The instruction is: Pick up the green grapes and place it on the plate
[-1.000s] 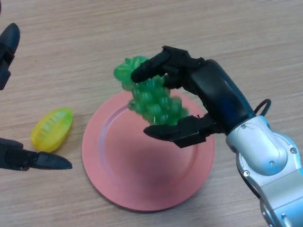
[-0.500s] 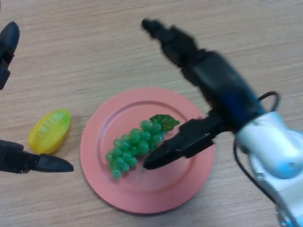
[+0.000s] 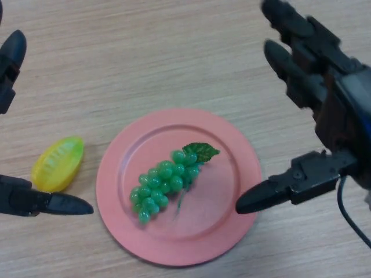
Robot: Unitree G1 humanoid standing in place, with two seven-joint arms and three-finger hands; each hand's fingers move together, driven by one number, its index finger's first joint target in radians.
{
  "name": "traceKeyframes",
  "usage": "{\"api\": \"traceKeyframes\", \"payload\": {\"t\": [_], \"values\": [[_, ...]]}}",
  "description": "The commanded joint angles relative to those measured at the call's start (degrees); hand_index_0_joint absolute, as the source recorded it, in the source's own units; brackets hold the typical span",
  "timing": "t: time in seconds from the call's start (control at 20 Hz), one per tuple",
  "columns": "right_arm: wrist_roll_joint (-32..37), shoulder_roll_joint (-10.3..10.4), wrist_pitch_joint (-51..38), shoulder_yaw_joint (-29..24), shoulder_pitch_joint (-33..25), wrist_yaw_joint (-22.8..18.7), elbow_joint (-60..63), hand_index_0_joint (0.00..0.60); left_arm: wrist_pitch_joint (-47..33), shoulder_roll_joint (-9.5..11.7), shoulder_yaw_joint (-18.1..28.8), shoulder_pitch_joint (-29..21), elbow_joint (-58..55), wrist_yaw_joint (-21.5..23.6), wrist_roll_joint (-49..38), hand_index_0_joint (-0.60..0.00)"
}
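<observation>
A pale wood-grain counter (image 3: 145,52) filled the whole head view beneath us. At the far left edge we saw our left hand (image 3: 35,201), black, with one fingertip (image 3: 13,52) showing near the top corner and another digit lying low and pointing to the right over the counter; its fingers were straight and spread wide, closed on nothing. Just beside that lower digit, touching neither it nor the dish, lay a yellow toy fruit (image 3: 58,163) with a ribbed, green-tinged face, tilted on the bare wood. To its right sat the pink plate (image 3: 232,145), round and flat on the counter, near the fruit but apart from it. On the plate, left of its middle, rested the green grapes (image 3: 161,184), the bunch lying slantwise with its dark green leaf (image 3: 200,152) at the upper right end and the narrow tip toward the lower left. Nothing was touching the bunch. At the right we saw our right hand (image 3: 324,98), released and spread: its fingers reached up toward the top edge, well clear of the plate, while the thumb (image 3: 272,194) pointed left over the plate's right rim, apart from the grapes.
</observation>
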Motion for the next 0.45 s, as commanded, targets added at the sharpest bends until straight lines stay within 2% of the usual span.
{"api": "traceKeyframes", "payload": {"t": [0.05, 0.1, 0.15, 0.2, 0.25, 0.3, 0.4, 0.45], "values": [[6.2, -3.3, -12.6, -2.6, -1.2, -4.1, -3.0, 0.000, -3.2, 2.2, 4.5, -0.9, -4.0, 1.6, -0.3, 0.000], [9.1, -5.9, -14.6, -2.3, 0.0, -6.7, -3.0, 0.000, -2.0, 2.0, 5.0, -0.9, -5.1, 1.9, -1.4, 0.000], [10.7, -7.1, -15.2, -2.3, 0.3, -7.9, -3.0, 0.000, -1.5, 1.9, 4.9, -0.7, -5.6, 2.1, -1.4, 0.000], [14.2, -9.6, -16.4, -2.5, 0.8, -10.6, -3.0, 0.000, -0.2, 1.8, 4.7, -0.5, -6.8, 2.4, -1.6, 0.000], [16.3, -10.9, -17.0, -2.5, 0.8, -12.4, -3.0, 0.000, 0.2, 1.8, 4.6, -0.5, -7.1, 2.5, -1.5, 0.000], [19.7, -13.4, -18.2, -2.4, 0.6, -15.6, -3.0, 0.000, 0.8, 2.0, 4.6, -0.6, -7.7, 2.2, -1.2, 0.000], [22.6, -16.3, -19.4, -2.1, 0.1, -18.5, -3.0, 0.000, 2.5, 2.5, 4.9, -1.2, -8.2, 2.0, -1.9, 0.000], [23.2, -16.7, -19.5, -2.0, -0.1, -18.9, -3.0, 0.000, 2.8, 2.6, 5.1, -1.3, -8.5, 1.9, -2.1, 0.000]]}}
